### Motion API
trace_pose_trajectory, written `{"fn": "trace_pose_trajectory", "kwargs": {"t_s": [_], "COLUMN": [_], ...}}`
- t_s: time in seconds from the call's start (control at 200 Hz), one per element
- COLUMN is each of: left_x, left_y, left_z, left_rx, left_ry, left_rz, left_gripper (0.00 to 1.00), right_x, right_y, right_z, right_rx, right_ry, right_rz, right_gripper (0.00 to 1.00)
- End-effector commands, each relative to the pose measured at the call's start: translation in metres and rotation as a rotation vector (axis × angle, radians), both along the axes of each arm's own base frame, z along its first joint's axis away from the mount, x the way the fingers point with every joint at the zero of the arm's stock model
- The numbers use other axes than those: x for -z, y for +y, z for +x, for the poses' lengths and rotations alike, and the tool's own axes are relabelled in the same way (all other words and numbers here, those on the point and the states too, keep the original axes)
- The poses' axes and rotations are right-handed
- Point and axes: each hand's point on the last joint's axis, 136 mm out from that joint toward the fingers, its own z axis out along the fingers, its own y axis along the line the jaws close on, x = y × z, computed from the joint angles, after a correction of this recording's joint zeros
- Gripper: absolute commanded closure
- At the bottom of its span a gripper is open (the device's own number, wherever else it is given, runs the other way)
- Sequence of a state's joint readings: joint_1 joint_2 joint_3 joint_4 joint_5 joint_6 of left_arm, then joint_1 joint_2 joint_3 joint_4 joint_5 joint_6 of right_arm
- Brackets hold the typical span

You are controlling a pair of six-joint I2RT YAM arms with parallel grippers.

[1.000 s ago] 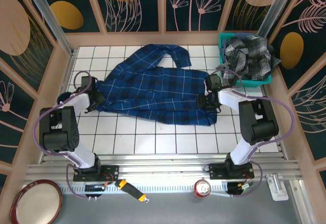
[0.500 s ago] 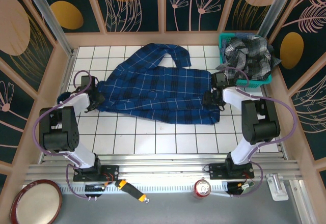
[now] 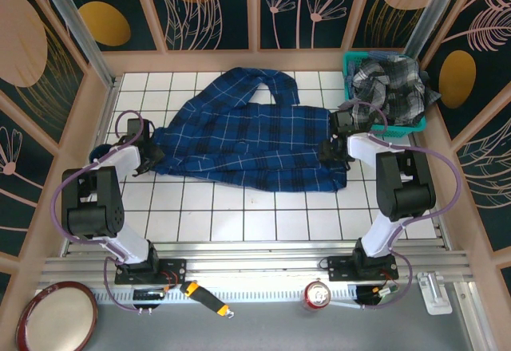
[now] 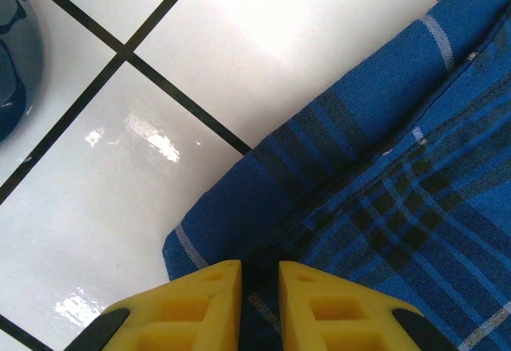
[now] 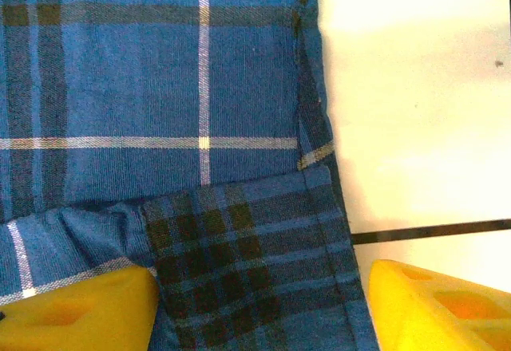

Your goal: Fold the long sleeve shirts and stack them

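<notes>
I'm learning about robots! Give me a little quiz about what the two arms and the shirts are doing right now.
1. True or false: the grey, black and white checked shirt sits in the teal plastic mesh basket.
2. What is the left gripper pinching? A) the edge of the navy-blue plaid shirt B) the checked shirt C) the basket
3. Fill in the blank: the right gripper has its yellow fingers ___ at the blue shirt's right edge.
Key: 1 true; 2 A; 3 open.
</notes>
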State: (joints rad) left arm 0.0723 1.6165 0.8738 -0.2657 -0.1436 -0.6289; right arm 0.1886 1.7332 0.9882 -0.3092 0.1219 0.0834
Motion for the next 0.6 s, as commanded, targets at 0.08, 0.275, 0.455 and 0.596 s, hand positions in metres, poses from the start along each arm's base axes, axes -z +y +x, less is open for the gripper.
{"fn": "trace_pose_trajectory", "kwargs": {"t_s": [0.08, 0.275, 0.455, 0.596], "left_x": [-0.005, -0.007, -0.012, -0.015], "left_y": [0.007, 0.008, 0.007, 0.003], "left_z": [0.001, 0.003, 0.012, 0.022], "left_rx": [-0.006, -0.004, -0.003, 0.004], "left_ry": [0.002, 0.004, -0.014, -0.025], "left_rz": [0.024, 0.028, 0.021, -0.006], "left_gripper": [0.8, 0.8, 0.79, 0.8], "right_x": [0.014, 0.001, -0.046, -0.072], "right_y": [0.009, 0.03, 0.032, 0.033], "right_z": [0.013, 0.017, 0.031, 0.05], "right_rx": [-0.065, -0.104, -0.129, -0.18], "right_ry": [-0.008, -0.065, -0.207, -0.267], "right_rz": [0.069, 0.182, 0.144, 0.075], "right_gripper": [0.28, 0.47, 0.8, 0.89]}}
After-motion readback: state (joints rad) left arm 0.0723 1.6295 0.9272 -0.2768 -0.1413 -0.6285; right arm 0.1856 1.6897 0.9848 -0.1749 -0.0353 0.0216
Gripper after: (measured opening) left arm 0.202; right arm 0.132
